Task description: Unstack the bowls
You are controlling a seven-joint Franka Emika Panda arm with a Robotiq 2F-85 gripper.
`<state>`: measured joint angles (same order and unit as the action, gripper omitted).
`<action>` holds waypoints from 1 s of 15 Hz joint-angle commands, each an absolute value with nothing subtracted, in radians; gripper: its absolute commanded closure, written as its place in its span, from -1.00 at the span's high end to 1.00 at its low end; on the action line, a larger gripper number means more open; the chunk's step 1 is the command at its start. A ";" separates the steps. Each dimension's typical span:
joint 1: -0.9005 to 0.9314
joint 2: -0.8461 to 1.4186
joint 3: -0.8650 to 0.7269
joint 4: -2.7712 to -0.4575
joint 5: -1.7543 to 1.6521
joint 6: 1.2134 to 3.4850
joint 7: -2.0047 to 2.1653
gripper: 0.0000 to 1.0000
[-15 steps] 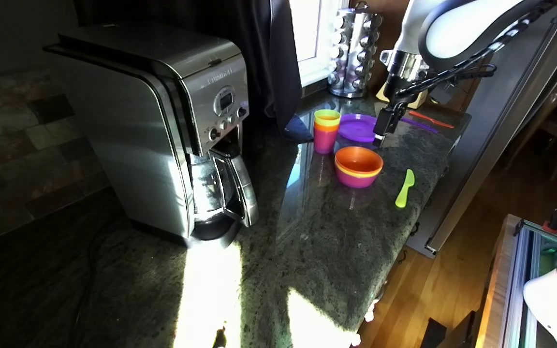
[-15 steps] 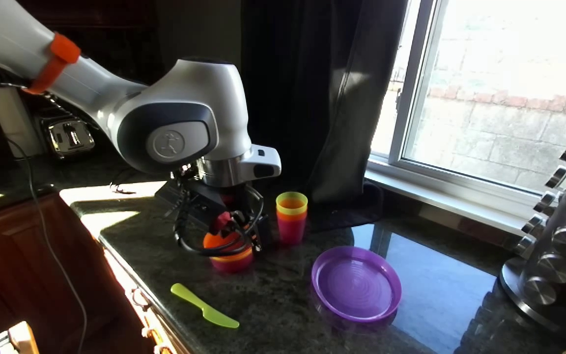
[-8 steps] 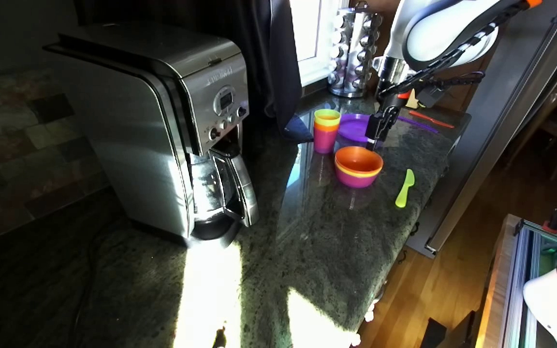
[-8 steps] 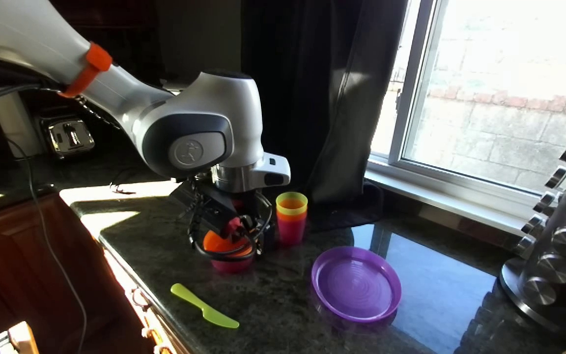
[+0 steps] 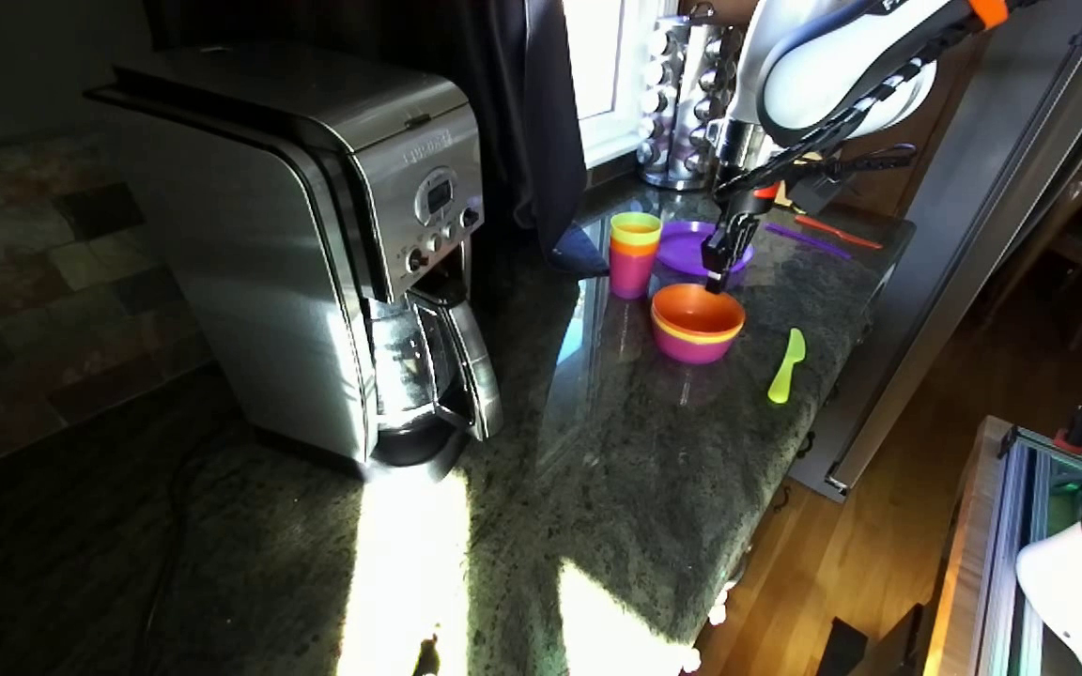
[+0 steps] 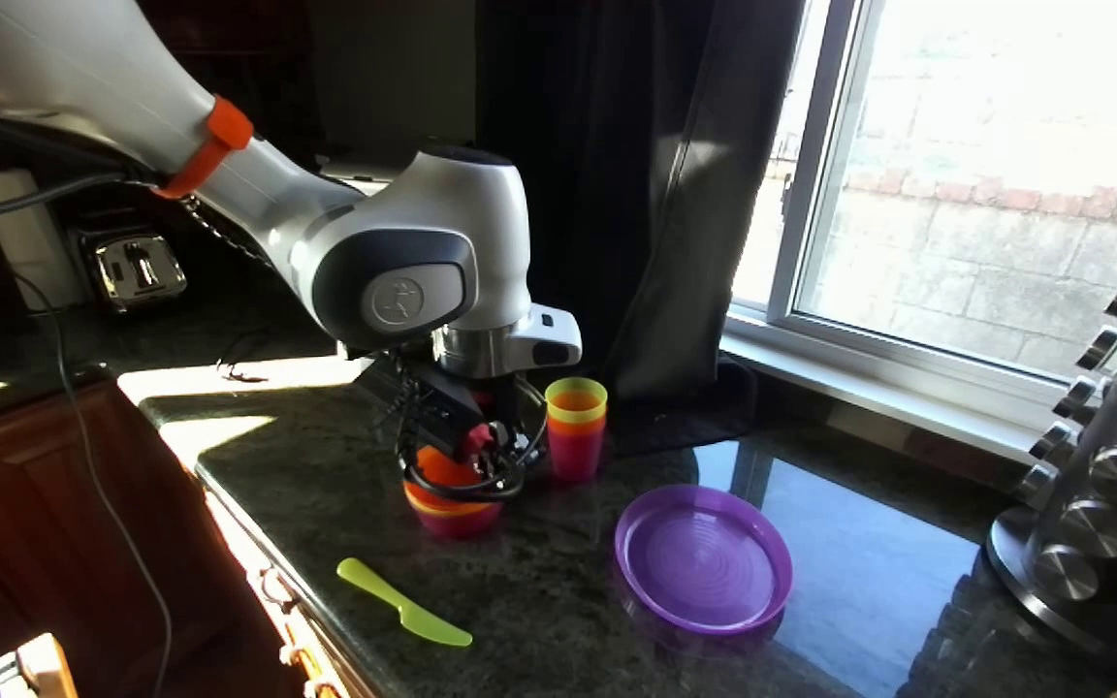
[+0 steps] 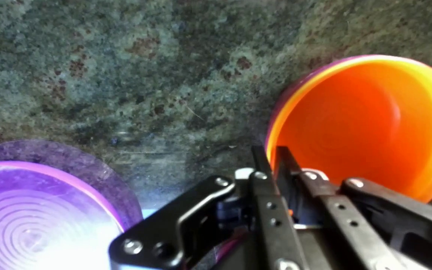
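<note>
Three nested bowls stand on the counter: the orange bowl [image 5: 691, 308] on top, a thin yellowish rim [image 5: 693, 337] of the middle bowl below it, and the purple bowl [image 5: 693, 353] at the bottom. My gripper [image 7: 270, 150] points down at the stack's edge beside the purple dish. In the wrist view one finger [image 7: 285, 159] is inside the orange bowl and the other is outside, with its rim pinched in the narrow gap. Whether the lower rims are also caught, I cannot tell. The arm partly covers the stack in an exterior view [image 6: 459, 523].
Close by stands a stack of cups [image 5: 633, 268]. A wide purple dish [image 6: 704, 562] and a green knife [image 6: 403, 603] lie on the counter. Farther off are a coffee maker [image 5: 269, 235] and a spice rack [image 6: 1092, 475].
My arm has moved over to the bowls' near rim, and the jaws have come together on it. The upper bowl has shifted very slightly.
</note>
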<state>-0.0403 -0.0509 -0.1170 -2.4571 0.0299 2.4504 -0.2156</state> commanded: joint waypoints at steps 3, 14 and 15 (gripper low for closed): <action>-0.050 -0.019 -0.100 -2.424 0.043 2.454 -0.210 -0.99; -0.048 -0.092 -0.101 -2.453 0.102 2.450 -0.284 -0.99; -0.048 -0.100 -0.101 -2.456 0.104 2.450 -0.289 -0.99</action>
